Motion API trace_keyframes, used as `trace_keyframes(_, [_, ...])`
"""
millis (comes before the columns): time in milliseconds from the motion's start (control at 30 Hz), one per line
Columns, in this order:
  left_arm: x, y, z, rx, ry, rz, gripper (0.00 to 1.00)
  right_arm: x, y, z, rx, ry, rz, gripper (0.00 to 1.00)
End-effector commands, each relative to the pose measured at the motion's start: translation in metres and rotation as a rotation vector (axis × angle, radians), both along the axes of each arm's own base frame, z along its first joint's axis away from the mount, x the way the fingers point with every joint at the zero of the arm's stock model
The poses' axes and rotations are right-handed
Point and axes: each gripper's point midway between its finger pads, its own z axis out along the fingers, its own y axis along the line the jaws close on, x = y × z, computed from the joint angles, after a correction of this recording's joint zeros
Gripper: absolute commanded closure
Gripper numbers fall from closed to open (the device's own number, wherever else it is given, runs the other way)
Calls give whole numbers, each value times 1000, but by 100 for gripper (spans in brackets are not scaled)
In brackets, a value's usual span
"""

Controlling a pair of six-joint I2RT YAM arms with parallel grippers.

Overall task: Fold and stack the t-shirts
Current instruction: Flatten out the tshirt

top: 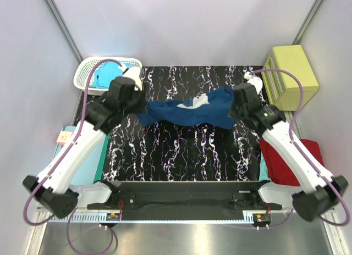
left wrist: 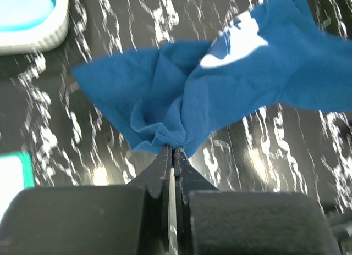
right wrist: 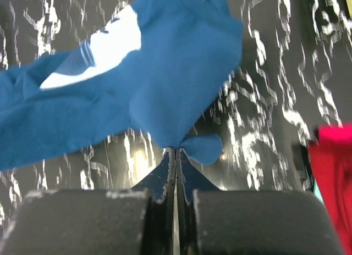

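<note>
Both arms stood extended forward over the black, white-veined marbled mat [top: 181, 150], elbows out, wrists angled inward. The left gripper [left wrist: 173, 150] was clenched on one bunched end of the navy blue cotton t-shirt [top: 187, 112] and the right gripper [right wrist: 176, 150] on the other. The shirt was stretched between them over the mat's far half. The right wrist view showed a red t-shirt [right wrist: 333, 172] off the mat's right edge. The left wrist view instead showed a white slatted basket [left wrist: 33, 29] on the mat's far-left corner.
</note>
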Motion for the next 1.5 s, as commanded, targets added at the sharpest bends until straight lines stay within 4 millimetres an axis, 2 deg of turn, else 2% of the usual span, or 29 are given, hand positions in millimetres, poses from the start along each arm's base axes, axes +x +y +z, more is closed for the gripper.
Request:
trace_keyframes(0, [-37,6,7,-109,-25,49,100,-56,-11,-7,11,47,-87,100])
trace_keyframes(33, [-46,8,-5,-96,6,44,100,-68,-11,-8,28,59,-79,100])
trace_keyframes(100, [-60,7,-11,-100,30,36,100,-93,-8,-25,29,135,-79,100])
trace_keyframes(133, [-68,9,-22,-79,67,35,100,-103,-6,-28,39,160,-71,100])
trace_keyframes(200, [-78,9,-32,-74,108,30,100,-121,-6,-39,31,231,-79,100])
trace_keyframes(233, [-85,11,-39,-68,135,29,100,-130,0,-42,27,262,-51,100])
trace_keyframes(367, [-107,6,-58,-88,222,-4,100,-155,7,-48,-16,362,-8,100])
trace_keyframes(533, [-137,6,-91,-100,357,-11,100,-187,4,-64,-98,529,16,100])
trace_keyframes(667, [-163,4,-106,-123,446,-32,100,-213,0,-74,-91,628,17,100])
trace_keyframes(733, [-177,8,-116,-98,497,-43,100,-228,-5,-76,-94,683,18,100])
trace_keyframes(900, [-204,21,-127,-64,576,-43,100,-264,-21,-86,-111,796,20,100])
trace_keyframes(967, [-211,25,-130,-57,604,-34,100,-278,-20,-91,-83,853,34,100])
trace_keyframes(1033, [-225,28,-134,-52,650,-47,100,-286,-14,-86,-42,866,70,100])
trace_keyframes(1133, [-234,38,-137,-27,671,-33,100,-289,-12,-86,-37,882,79,100])
trace_keyframes(1233, [-231,39,-136,-15,656,-35,100,-273,-14,-84,-77,816,65,100])
trace_keyframes(1267, [-228,37,-135,-21,642,-46,91,-260,-4,-76,-53,757,107,100])
trace_keyframes(1300, [-220,29,-127,-51,605,-61,81,-246,-4,-71,-71,688,94,95])
trace_keyframes(1367, [-203,25,-118,-56,531,-51,66,-219,6,-45,-29,542,98,80])
trace_keyframes(1400, [-192,16,-103,-94,470,-63,54,-201,7,-34,-46,461,86,68])
trace_keyframes(1433, [-183,15,-97,-95,434,-54,50,-189,12,-14,-18,389,91,61])
trace_keyframes(1467, [-176,11,-91,-90,408,-61,45,-179,15,-4,-24,343,103,54])
